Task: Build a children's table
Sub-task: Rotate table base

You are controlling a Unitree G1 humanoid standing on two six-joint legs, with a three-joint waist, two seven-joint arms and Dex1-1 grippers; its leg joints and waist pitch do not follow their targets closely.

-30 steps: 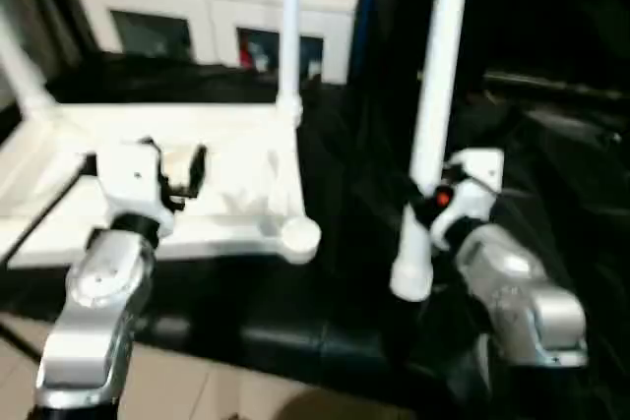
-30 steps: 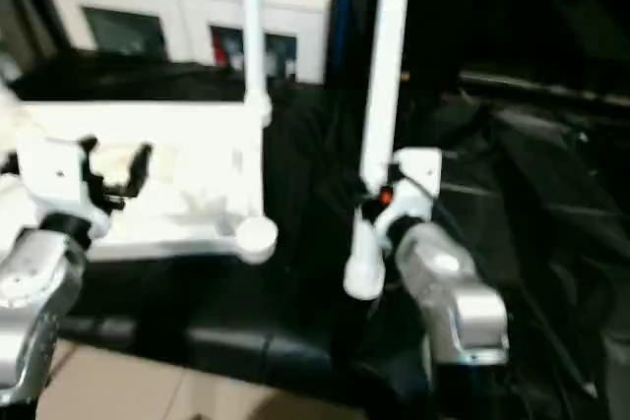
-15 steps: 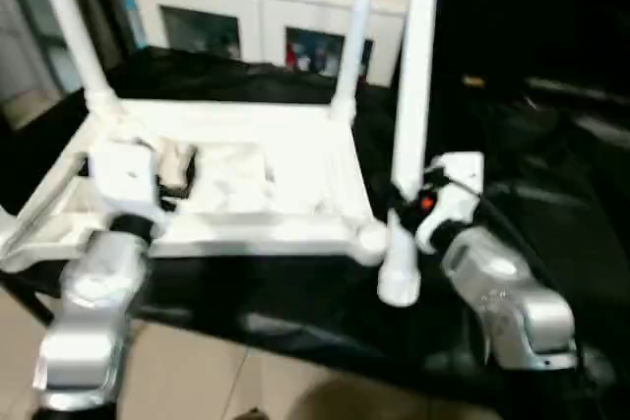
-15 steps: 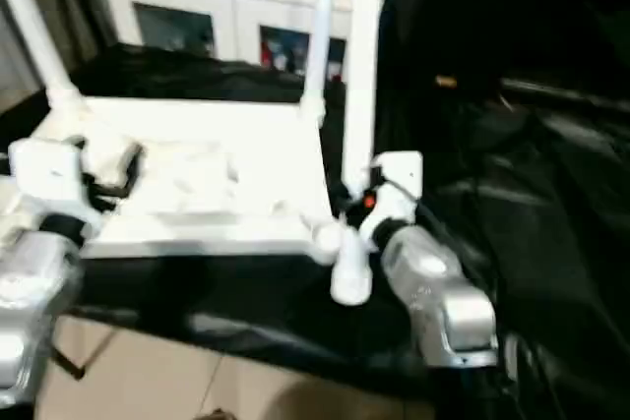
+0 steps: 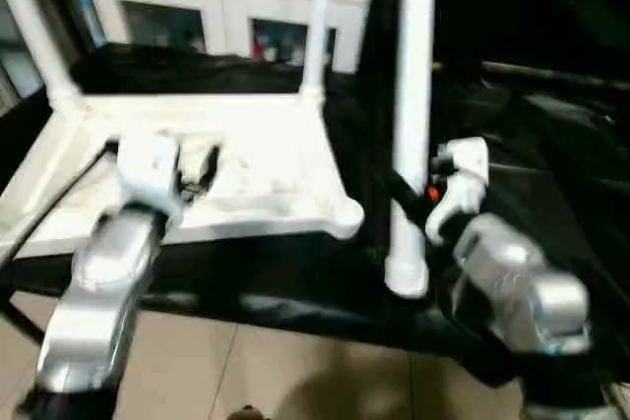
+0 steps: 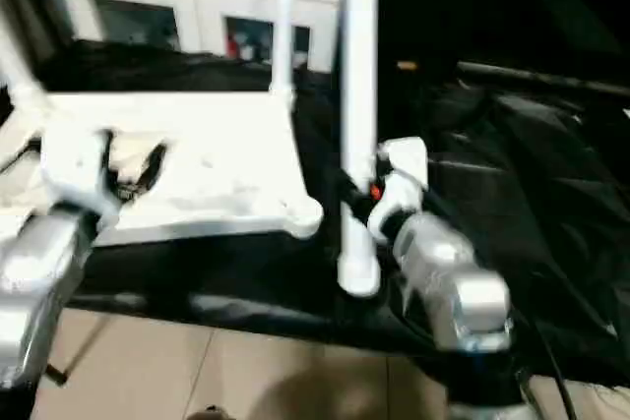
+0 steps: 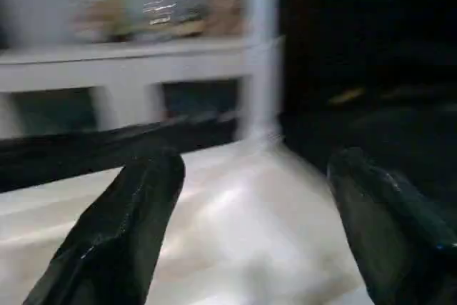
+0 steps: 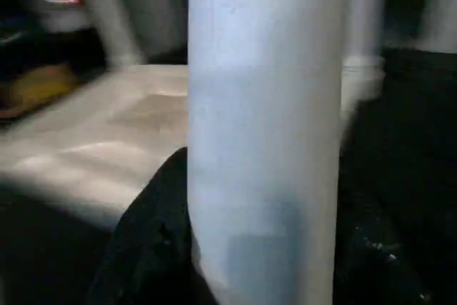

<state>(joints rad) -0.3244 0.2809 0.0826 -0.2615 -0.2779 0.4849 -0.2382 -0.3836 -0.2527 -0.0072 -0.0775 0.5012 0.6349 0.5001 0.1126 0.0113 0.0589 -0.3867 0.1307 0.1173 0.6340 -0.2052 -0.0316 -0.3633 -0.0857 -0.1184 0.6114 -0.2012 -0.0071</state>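
Right wrist view: the right gripper [image 5: 406, 194] is clamped on an upright white leg [image 8: 260, 133]. Above the upturned tabletop [image 5: 266, 159], the left gripper [image 7: 250, 233] is spread wide, holding nothing.

Low white cabinet with dark glass doors [image 5: 217, 7] against the far side, small blurred items along its top [image 7: 164, 16]. Work surface draped in crumpled black cloth [image 5: 551, 145], glossy highlights on the folds, hanging over the near edge. Beige tiled floor [image 5: 266, 371] below, pale grout lines visible. Right-hand background very dark, details unreadable.
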